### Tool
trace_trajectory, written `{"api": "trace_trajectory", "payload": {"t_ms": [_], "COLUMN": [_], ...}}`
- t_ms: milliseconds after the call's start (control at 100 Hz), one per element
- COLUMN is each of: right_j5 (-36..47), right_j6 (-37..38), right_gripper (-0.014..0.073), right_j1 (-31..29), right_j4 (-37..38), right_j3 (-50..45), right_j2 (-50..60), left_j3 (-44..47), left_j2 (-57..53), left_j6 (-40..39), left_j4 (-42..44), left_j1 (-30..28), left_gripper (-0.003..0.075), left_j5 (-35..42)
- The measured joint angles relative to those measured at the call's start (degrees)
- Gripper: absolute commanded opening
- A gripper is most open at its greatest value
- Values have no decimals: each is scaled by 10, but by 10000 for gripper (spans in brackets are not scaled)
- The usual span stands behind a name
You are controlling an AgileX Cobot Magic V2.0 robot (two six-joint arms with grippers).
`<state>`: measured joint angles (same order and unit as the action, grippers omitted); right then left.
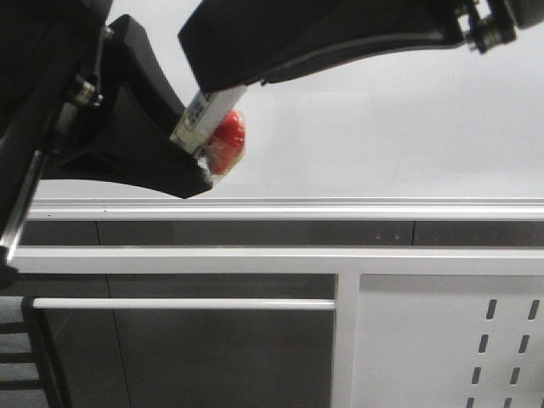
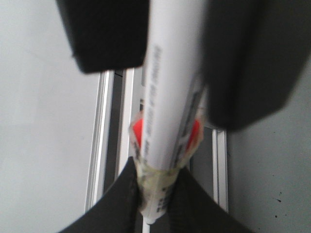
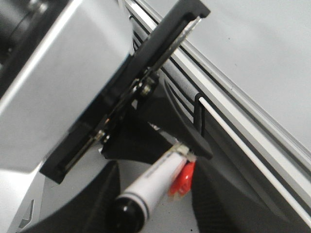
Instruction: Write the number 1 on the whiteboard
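Note:
A white marker pen (image 1: 208,115) with a red piece (image 1: 228,140) taped to it hangs in the air over the near edge of the whiteboard (image 1: 382,127). My left gripper (image 1: 194,157) is shut on the pen's taped back end (image 2: 155,179). The black-tipped front of the pen (image 3: 153,187) lies between the fingers of my right gripper (image 3: 155,167), which stands open with gaps on both sides. In the left wrist view these right fingers (image 2: 107,39) flank the pen (image 2: 170,97). The number 1 is out of view; the visible board (image 3: 252,43) is blank.
The board's silver edge strip (image 1: 340,206) runs across the front view. Below it are dark frame bars, a white rod (image 1: 170,303) and a grey metal panel with slot holes (image 1: 442,340). Both arms crowd the top of the front view.

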<state>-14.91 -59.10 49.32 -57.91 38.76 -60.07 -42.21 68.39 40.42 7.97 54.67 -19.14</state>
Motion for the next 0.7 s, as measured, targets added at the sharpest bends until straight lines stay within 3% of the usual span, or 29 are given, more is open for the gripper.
{"api": "trace_trajectory", "payload": {"t_ms": [200, 420, 640, 700], "right_j5": [-6, 1, 4, 4], "right_j6": [0, -7, -13, -13], "right_gripper": [169, -81, -79, -79], "right_j1": [1, 0, -3, -3], "right_j4": [-4, 9, 16, 17], "right_j3": [0, 0, -1, -1], "right_j2": [0, 0, 0, 0], "left_j3": [0, 0, 0, 0], "left_j2": [0, 0, 0, 0], "left_j6": [0, -15, -25, -26], "left_j4": [5, -3, -11, -18], "left_j1": [6, 6, 6, 6], "left_gripper": [-18, -18, -15, 22], "left_j5": [4, -11, -15, -16]}}
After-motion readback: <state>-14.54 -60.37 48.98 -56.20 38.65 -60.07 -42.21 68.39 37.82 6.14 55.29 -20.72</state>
